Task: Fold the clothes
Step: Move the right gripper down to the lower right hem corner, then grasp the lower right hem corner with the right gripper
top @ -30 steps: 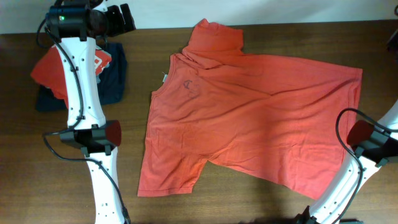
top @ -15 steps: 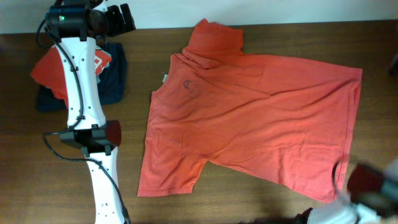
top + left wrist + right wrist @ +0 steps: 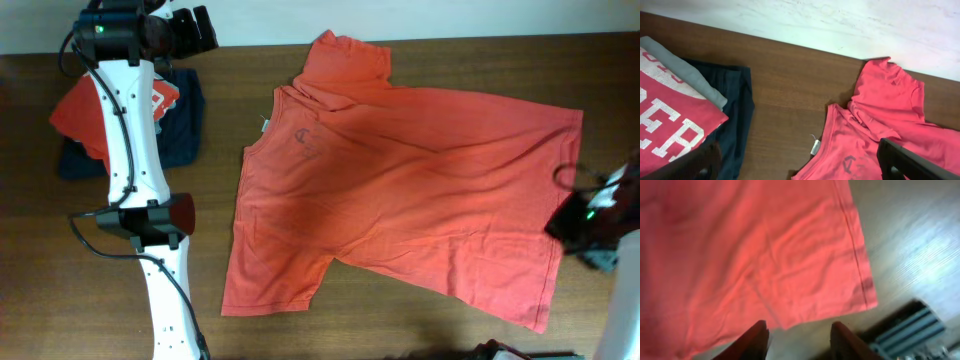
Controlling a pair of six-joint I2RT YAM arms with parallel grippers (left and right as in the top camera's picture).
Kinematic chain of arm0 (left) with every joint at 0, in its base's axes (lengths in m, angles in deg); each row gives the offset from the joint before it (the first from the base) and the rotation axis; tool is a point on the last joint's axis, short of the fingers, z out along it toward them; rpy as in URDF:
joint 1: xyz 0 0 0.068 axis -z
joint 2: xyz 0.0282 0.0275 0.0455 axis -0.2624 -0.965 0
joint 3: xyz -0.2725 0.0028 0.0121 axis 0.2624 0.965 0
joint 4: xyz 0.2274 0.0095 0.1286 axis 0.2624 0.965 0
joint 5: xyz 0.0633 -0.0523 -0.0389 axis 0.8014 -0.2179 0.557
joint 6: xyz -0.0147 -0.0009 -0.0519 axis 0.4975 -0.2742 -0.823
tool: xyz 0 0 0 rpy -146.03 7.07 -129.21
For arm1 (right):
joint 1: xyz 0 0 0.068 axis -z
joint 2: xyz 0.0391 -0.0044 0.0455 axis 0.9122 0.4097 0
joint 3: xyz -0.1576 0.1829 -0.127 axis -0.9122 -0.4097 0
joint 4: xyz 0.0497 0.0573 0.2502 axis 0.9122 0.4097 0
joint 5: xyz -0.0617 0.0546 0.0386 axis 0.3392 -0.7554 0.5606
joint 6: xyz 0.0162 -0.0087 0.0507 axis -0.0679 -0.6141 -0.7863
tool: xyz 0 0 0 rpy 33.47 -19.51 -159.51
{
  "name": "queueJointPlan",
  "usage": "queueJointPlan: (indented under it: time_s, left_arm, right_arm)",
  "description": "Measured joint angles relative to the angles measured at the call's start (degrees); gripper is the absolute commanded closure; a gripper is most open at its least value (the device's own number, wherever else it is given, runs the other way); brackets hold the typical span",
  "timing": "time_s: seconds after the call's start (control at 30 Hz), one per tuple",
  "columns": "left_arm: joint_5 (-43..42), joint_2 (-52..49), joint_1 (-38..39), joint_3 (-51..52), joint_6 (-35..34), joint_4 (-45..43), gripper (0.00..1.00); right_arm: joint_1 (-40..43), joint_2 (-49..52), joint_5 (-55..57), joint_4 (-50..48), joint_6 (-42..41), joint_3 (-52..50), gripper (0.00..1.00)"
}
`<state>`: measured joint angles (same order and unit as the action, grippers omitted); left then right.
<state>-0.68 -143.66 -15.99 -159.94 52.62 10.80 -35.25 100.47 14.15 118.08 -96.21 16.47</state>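
The coral-red T-shirt (image 3: 400, 180) lies spread flat across the middle of the table, collar at the left side. Only a small dark mark below the collar shows on it. It also shows in the left wrist view (image 3: 880, 135) and the right wrist view (image 3: 765, 245). My left gripper (image 3: 195, 28) hangs open and empty at the far left, beyond the shirt; its fingers (image 3: 805, 167) straddle bare wood and the collar edge. My right gripper (image 3: 580, 222) is open and empty above the shirt's right hem; its fingers (image 3: 800, 342) sit just off a hem corner.
A stack of folded clothes (image 3: 120, 125) lies at the far left: a red piece with white lettering (image 3: 665, 125), a grey one and a dark navy one (image 3: 735, 115). A white wall (image 3: 840, 25) borders the far edge. A dark object (image 3: 910, 330) lies off the table's edge.
My right arm has swung down from the upper right edge to the shirt's right hem. The left arm and the shirt have not moved.
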Motion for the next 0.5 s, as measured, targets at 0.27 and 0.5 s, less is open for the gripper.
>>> queueJointPlan:
  time_s: [0.27,0.5]
  left_arm:
    - [0.02,0.00,0.00,0.00,0.00,-0.02,0.01]
    - [0.00,0.00,0.00,0.00,0.00,-0.04,0.01]
  right_arm:
    - [4.26,0.66,3.15,-7.30,-4.87,-15.26,0.31]
    - [16.24,4.76,2.78,-8.59,-5.44,-16.11,0.34]
